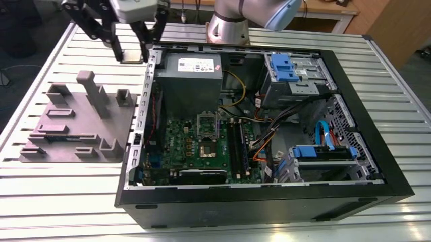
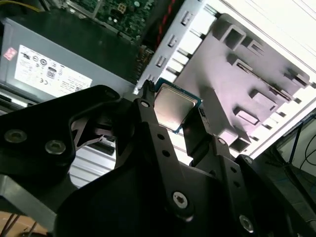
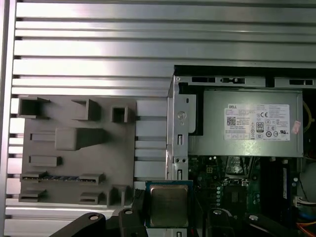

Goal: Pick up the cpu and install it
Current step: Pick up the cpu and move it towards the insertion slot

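At the exterior view's upper left, the gripper [image 1: 133,52] clamps the cpu [image 2: 170,106] aloft, picked up but not yet seated in the motherboard socket [image 1: 207,149].

Silver cpu [image 3: 169,205], grey fixture block [image 3: 74,170]

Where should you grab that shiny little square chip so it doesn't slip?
Grab it by two opposite thin edges, coming down from above its flat silver top. The cpu is thin and flat, so its faces give nothing to pinch. In the first wrist view the end effector holds it just this way, pinching both sides with the top left bare.
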`<state>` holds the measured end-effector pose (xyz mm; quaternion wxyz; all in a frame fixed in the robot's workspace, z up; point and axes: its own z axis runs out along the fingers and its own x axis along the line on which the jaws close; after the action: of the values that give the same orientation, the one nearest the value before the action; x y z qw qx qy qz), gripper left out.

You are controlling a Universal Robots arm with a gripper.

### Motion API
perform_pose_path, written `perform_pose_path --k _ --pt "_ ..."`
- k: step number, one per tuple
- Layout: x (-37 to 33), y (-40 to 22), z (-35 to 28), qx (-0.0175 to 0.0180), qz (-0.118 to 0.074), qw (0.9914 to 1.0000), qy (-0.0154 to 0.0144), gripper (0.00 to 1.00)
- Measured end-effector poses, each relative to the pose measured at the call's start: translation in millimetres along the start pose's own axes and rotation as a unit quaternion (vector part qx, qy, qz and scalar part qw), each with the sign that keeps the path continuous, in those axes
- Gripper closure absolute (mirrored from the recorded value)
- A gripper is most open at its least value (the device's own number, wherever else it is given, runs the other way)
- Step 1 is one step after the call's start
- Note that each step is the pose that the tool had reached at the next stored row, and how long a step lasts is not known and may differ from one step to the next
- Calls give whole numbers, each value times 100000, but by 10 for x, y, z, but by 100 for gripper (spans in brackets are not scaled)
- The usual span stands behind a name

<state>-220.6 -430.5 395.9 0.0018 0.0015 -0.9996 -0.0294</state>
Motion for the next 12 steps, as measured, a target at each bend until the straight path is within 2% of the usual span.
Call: perform_pose_path --k 12 --pt "-546 -4 36 -2 -1 100000 -3 53"
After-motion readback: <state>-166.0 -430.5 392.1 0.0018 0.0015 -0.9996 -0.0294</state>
